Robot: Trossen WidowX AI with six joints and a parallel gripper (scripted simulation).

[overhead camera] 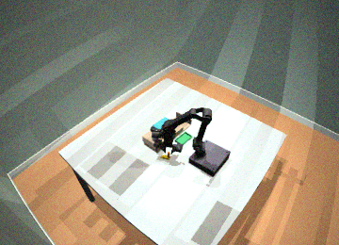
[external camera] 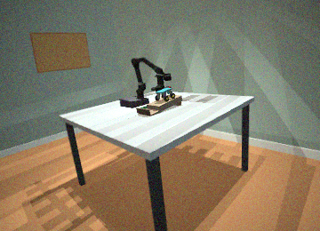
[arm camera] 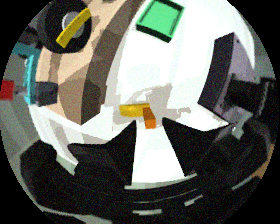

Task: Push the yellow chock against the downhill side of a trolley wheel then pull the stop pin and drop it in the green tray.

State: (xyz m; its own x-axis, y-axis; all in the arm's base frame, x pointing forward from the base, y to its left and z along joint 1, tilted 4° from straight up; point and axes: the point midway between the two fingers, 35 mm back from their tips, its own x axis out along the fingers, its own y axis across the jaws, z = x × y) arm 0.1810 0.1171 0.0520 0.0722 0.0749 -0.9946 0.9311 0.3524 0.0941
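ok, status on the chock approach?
Jaws part open, empty, above chock. Chock on the table, off the ramp, not at a wheel. Nothing between.

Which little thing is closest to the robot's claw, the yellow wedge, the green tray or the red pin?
The yellow chock: it lies just ahead of the gripper, while the green tray and red pin sit farther off.

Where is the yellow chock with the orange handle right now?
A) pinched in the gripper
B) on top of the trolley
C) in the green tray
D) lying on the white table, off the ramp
D: the yellow chock lies on the white table, apart from the ramp, ahead of the open gripper.
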